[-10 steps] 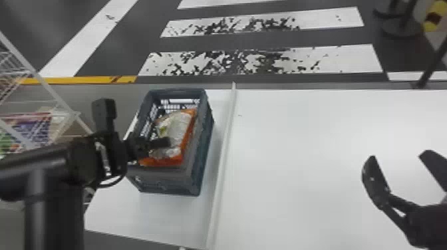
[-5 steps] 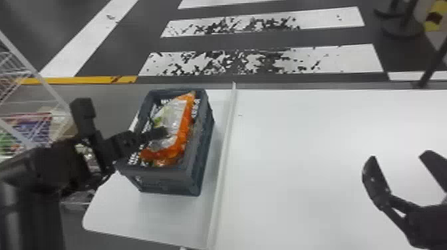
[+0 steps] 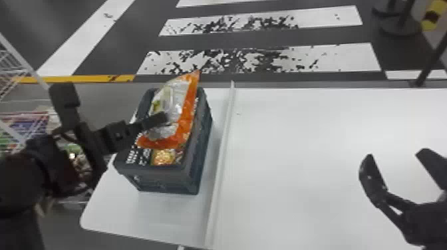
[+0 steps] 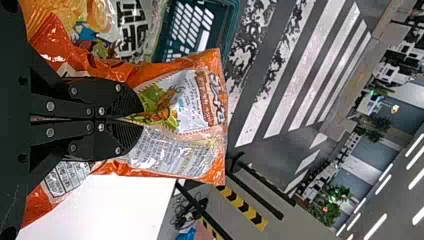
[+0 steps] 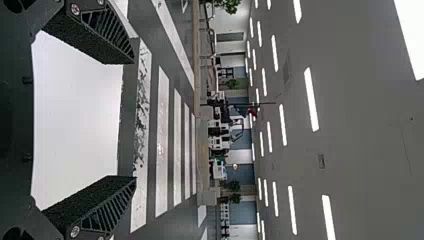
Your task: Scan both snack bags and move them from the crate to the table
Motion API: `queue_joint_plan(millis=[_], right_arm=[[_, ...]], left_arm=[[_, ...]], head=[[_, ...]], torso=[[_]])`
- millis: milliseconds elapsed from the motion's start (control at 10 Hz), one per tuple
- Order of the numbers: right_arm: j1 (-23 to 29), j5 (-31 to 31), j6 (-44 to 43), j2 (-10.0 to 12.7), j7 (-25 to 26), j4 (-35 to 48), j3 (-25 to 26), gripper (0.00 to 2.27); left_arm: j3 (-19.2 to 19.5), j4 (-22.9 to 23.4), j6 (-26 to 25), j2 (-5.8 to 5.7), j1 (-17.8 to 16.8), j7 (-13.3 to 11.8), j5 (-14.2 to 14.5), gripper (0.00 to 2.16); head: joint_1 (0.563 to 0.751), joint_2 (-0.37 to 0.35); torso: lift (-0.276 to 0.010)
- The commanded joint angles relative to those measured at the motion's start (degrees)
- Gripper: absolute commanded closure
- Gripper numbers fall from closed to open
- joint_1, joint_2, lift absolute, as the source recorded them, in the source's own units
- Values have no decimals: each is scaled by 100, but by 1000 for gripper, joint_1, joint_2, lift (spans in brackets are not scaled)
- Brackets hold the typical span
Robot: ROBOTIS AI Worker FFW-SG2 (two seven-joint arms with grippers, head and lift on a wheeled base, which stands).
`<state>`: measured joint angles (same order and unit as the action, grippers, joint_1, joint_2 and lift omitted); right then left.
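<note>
My left gripper (image 3: 163,118) is shut on the orange snack bag (image 3: 189,114), which hangs tilted above the grey crate (image 3: 166,178) at the left. Its fingers meet on the bag's face in the left wrist view, where both the gripper (image 4: 131,119) and the orange bag (image 4: 192,102) show large. A second snack bag (image 3: 163,157) lies in the crate; its yellow and white wrapper (image 4: 107,20) appears beside the held one in the left wrist view. Over the table's right part, my right gripper (image 3: 399,156) stands open with nothing between its fingers (image 5: 102,40).
The white table (image 3: 299,149) stretches right of the crate, with a raised white strip (image 3: 222,163) running front to back beside it. A wire rack (image 3: 23,133) with colourful goods stands at the far left, partly behind my left arm.
The orange bag has risen from inside the crate to above its rim together with my left gripper, uncovering the second bag beneath. My right arm has kept still.
</note>
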<state>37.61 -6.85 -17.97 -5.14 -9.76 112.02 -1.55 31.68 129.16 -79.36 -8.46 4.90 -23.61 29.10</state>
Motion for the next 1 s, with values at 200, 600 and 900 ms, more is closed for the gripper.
queue_joint_plan(millis=[200, 600, 900], right_arm=[[36, 0, -18, 4, 0, 13, -12, 103], [62, -9, -35, 13, 9, 13, -3, 103], [62, -9, -35, 21, 18, 4, -3, 103]], left_arm=[[-1103, 654, -146, 591, 178, 576, -88, 2034], [-3388, 39, 768, 732, 248, 1745, -405, 2034], [-4935, -1139, 2702, 732, 239, 2721, -589, 2034]], head=[[695, 112], [695, -71], [695, -190]], torso=[[-88], [-88], [-88]])
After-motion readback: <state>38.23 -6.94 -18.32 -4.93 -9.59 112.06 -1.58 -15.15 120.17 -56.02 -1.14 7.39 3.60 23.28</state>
